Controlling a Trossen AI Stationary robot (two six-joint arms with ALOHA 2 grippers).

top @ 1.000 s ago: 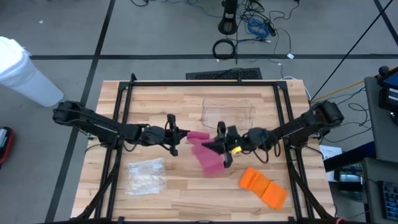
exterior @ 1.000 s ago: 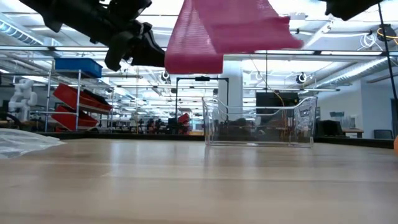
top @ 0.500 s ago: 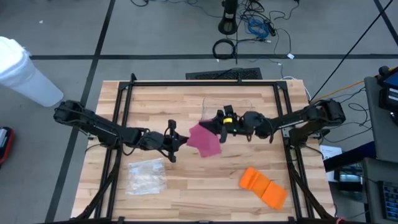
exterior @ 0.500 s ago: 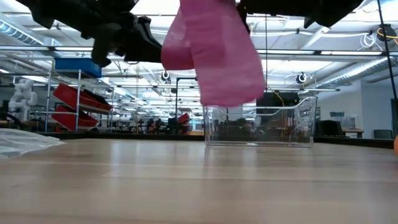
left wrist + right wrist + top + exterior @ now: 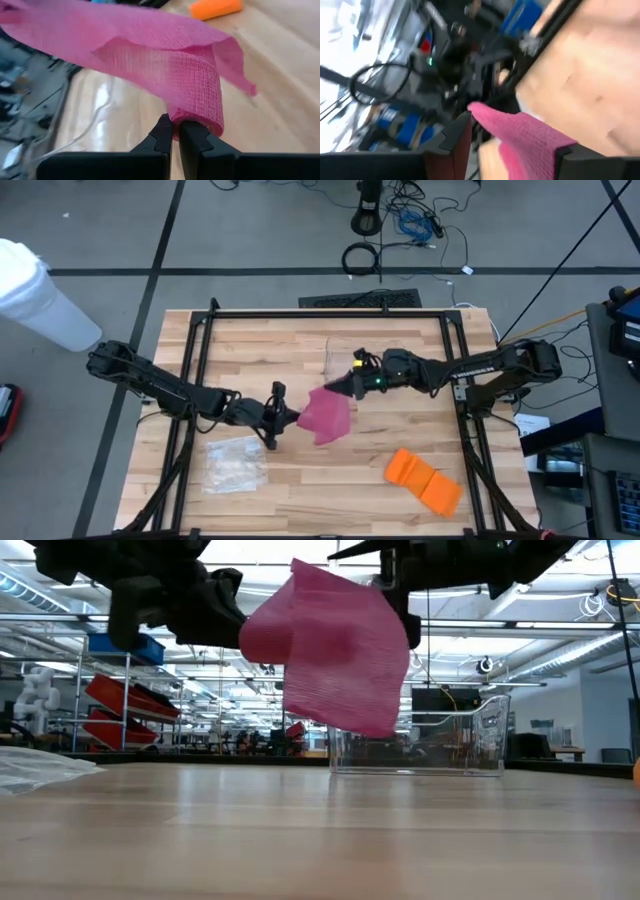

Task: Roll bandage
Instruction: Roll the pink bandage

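Bandage (image 5: 326, 416) lower now, above table (image 5: 300, 480)

Pink mesh bandage (image 5: 326, 415), partly rolled, hangs unfurled above the table.

Left arm: reaches in from the table's left edge toward the middle, held low and nearly level
Left gripper (image 5: 287, 416): fingers (image 5: 162, 131) pinched together on the pink bandage (image 5: 326, 415), above the table
Right arm: stretches in from the right edge
Right gripper (image 5: 348, 385): fingers parted, bandage end between them
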